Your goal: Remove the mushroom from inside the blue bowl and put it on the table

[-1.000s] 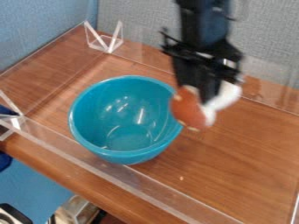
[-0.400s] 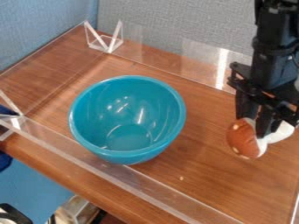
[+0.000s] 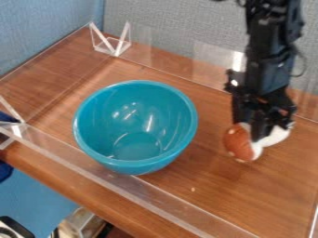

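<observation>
My gripper [image 3: 258,135] points straight down to the right of the blue bowl [image 3: 134,125] and is shut on the mushroom [image 3: 241,143]. The mushroom lies sideways in the fingers, reddish-brown cap toward the bowl and cream stem to the right. It hangs low over the brown wood-grain table [image 3: 149,70], and I cannot tell whether it touches the wood. The bowl's glossy turquoise inside holds nothing.
A low clear acrylic wall [image 3: 137,186] runs along the table's front edge, with more clear panels at the back. A clear triangular bracket [image 3: 110,42] stands at the far left corner. A grey fabric backdrop rises behind the table.
The gripper has carried the mushroom from the bowl's right rim out to the right and down toward the tabletop. Its grip has not changed.
</observation>
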Tool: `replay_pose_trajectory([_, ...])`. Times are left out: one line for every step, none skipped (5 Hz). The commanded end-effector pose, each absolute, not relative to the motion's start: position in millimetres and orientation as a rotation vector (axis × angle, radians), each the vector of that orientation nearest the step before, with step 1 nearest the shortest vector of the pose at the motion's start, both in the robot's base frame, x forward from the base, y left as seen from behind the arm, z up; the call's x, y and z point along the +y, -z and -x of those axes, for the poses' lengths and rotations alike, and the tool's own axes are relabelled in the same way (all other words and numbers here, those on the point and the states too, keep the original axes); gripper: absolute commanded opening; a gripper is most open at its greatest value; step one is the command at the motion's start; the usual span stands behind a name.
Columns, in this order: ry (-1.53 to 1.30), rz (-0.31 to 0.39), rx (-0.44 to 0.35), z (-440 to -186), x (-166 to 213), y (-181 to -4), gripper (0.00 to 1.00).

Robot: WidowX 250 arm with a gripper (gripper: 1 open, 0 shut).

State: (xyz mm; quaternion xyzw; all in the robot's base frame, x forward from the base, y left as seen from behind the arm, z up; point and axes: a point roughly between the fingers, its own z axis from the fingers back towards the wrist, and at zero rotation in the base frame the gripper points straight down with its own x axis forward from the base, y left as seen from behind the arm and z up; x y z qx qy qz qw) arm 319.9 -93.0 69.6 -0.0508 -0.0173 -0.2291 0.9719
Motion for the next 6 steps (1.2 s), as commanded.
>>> replay_pose_trajectory([0.473,0.103,-0.072,-327,-82,-74.1,0.00])
replay_pose_trajectory([0.467,0.104,-0.072,-329,-73,-69.5,0.00])
replay_pose_trajectory([0.397,0.104,-0.076,-334,-79,-60.4,0.00])
replay_pose_trajectory([0.331,0.104,-0.088,-337,-85,-56.7,0.00])
replay_pose_trajectory([0.284,0.106,-0.098,-347,-96,-67.1,0.00])
replay_pose_trajectory([0.248,0.105,-0.119,-355,-109,-82.7,0.00])
